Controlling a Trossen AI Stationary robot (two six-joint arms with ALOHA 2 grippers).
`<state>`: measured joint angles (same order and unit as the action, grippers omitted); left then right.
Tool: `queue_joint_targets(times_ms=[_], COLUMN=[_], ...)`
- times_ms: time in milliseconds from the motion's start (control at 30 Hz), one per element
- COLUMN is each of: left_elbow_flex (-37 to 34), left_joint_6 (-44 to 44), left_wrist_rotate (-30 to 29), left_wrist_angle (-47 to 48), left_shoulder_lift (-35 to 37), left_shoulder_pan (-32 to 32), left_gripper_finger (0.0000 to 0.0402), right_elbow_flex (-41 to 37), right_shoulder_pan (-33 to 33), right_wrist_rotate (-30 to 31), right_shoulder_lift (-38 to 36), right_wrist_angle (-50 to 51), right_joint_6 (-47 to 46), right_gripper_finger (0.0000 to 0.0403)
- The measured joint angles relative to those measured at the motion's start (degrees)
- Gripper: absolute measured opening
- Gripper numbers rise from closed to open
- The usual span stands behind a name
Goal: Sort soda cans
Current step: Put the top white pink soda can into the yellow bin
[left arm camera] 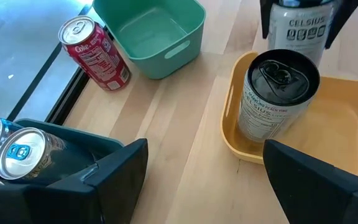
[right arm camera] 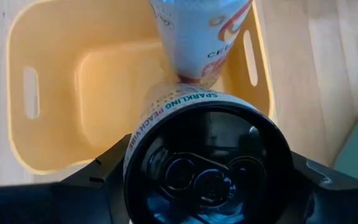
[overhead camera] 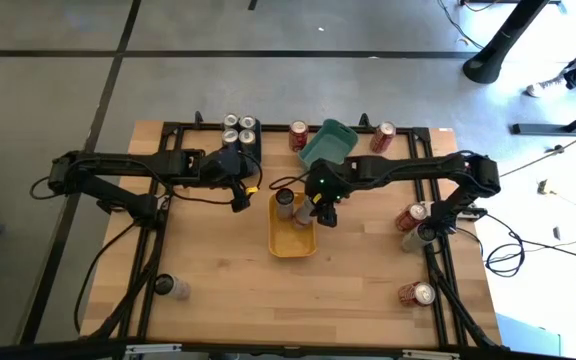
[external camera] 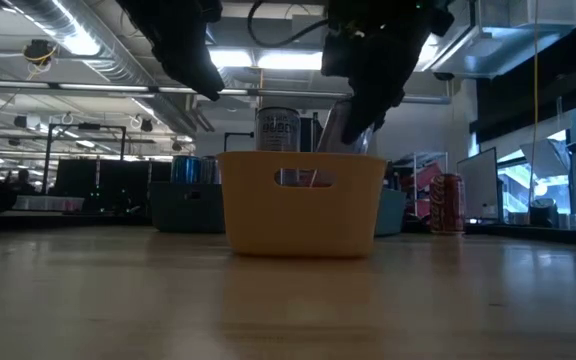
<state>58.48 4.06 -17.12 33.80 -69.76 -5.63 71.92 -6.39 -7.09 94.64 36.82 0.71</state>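
My right gripper (overhead camera: 323, 208) is over the right side of the yellow bin (overhead camera: 293, 243), shut on a white soda can with a dark top (right arm camera: 207, 165). A second white can (left arm camera: 277, 93) stands upright in that bin's far end. My left gripper (overhead camera: 240, 195) is open and hovers left of the yellow bin, beside a dark bin of blue-topped cans (left arm camera: 17, 149). Red cans lie near the far edge (overhead camera: 298, 135) (overhead camera: 383, 137) and along the right side (overhead camera: 411, 217) (overhead camera: 416, 293). One silver can (overhead camera: 173, 287) lies near the left front. My right gripper pinches the white can between its two fingers (right arm camera: 98, 180), on the side wall just below the top rim (right arm camera: 135, 140). The fingers come from above, pointing down. The can is tilted (external camera: 343, 125), and the yellow bin's wall hides its lower end.
A light green bin (overhead camera: 328, 143) stands at an angle just beyond the yellow bin. The dark bin (overhead camera: 238, 133) sits at the far edge, left of centre. A black frame (overhead camera: 168, 180) runs around the tabletop. The near half of the table is bare wood (overhead camera: 298, 300).
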Motion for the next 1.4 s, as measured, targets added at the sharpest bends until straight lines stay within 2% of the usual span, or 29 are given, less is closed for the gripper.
queue_joint_targets(times_ms=[267,567,733,1033,1167,1300,1400], left_elbow_flex=[0.0,0.0,0.0,0.0,0.0,0.0,0.0], left_joint_6=[0.2,0.1,0.0,0.0,0.0,0.0,0.0], left_wrist_rotate=[0.0,0.0,0.0,0.0,0.0,0.0,0.0], left_wrist_angle=[0.0,0.0,-0.1,-0.1,-0.1,-0.1,-0.1], left_shoulder_lift=[0.0,0.0,0.0,0.0,0.0,0.0,0.0], left_shoulder_pan=[0.0,0.0,0.0,0.0,0.0,0.0,0.0], left_gripper_finger=[0.0306,0.0306,0.0306,0.0306,0.0306,0.0306,0.0306], right_elbow_flex=[0.2,0.3,0.3,0.3,0.3,0.3,0.3], right_shoulder_pan=[0.1,0.0,0.0,0.0,0.0,0.1,0.1], right_wrist_rotate=[1.8,2.6,3.0,1.4,-1.9,-2.5,-3.2], right_shoulder_lift=[0.9,1.1,1.1,1.1,1.1,1.1,1.1], right_wrist_angle=[-0.4,-1.3,-3.1,-4.0,-4.3,-5.9,-6.7], right_joint_6=[1.3,2.7,2.7,2.7,2.8,2.8,3.8], right_gripper_finger=[0.0262,0.0335,0.0358,0.0362,0.0362,0.0362,0.0353])
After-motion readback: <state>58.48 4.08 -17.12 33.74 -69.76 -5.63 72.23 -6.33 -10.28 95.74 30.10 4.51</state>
